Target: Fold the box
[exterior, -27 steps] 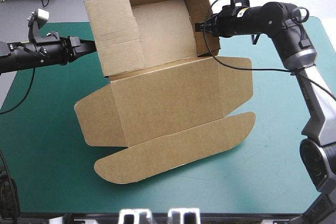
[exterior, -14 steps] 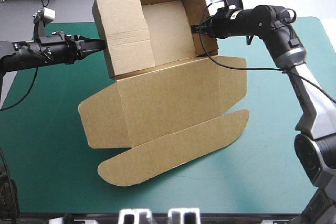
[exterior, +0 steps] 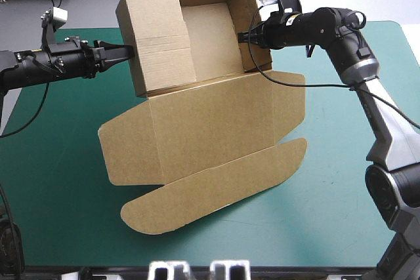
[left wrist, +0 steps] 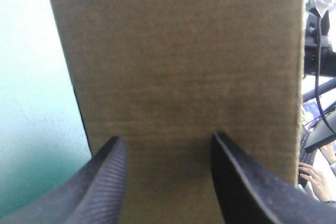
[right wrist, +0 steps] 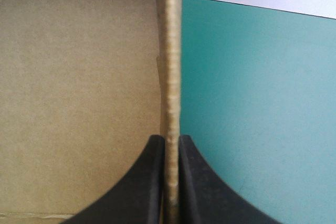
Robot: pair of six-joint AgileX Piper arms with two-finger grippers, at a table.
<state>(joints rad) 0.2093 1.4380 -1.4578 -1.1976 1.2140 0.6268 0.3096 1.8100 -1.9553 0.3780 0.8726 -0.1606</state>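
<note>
The brown box (exterior: pixel 203 129) of corrugated board sits mid-table on the teal-green cover (exterior: pixel 348 181). Its tray walls are raised at the far side, and its lid lies flat toward the near edge, ending in a rounded flap. My left gripper (left wrist: pixel 165 140) is spread, its ribbed black fingers (left wrist: pixel 105 182) against the tray's flat outer wall. My right gripper (right wrist: pixel 171 141) pinches the opposite wall's thin edge.
</note>
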